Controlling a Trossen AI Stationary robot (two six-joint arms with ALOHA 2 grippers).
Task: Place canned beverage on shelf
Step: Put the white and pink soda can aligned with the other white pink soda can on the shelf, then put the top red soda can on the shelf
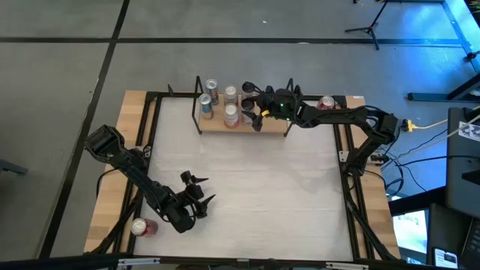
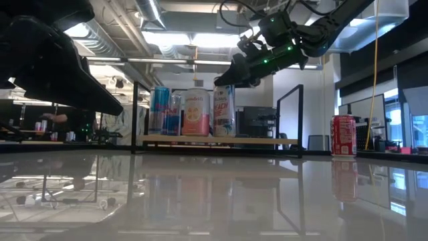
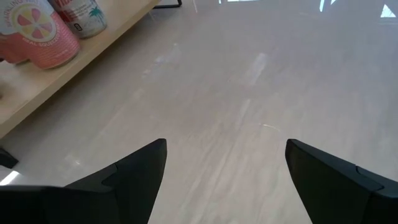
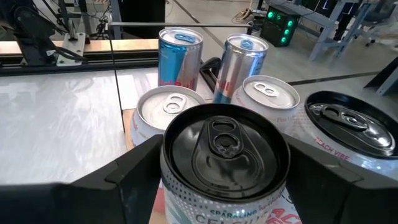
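Jaws of the right gripper (image 4: 217, 180) are seen spread on either side of a black-topped can (image 4: 225, 148) standing on the shelf (image 1: 274, 127); whether their pads touch the can's wall cannot be told from the right wrist view, so a grip is not claimed. The can stands upright at the front of a cluster: a silver-lidded can (image 4: 163, 107) and a second silver-lidded one (image 4: 268, 94) are just behind it, a blue can (image 4: 180, 57) and a slim silver-blue can (image 4: 242, 62) stand farther back, and another black-lidded can (image 4: 348, 127) is close beside it. The step in hand is judged to be the grasping of the can between the jaws. It is best done by having the jaws fully closed on the can before any lift, then drawing the gripper straight up and back, so that no neighbour is clipped and the tall can is not tipped. On the near can "SPARKLING" is read, with part of a word beginning "CEL"; "PEACH VIBE" is partly legible on the neighbour. A pink grapefruit-patterned can (image 2: 196, 112) shows in the low view. A red can (image 2: 344, 136) waits on the bench (image 1: 247, 180) beyond the shelf's end, and another red can (image 1: 144, 227) lies near the left gripper (image 1: 196, 193), whose jaws hang open and empty above the bench.
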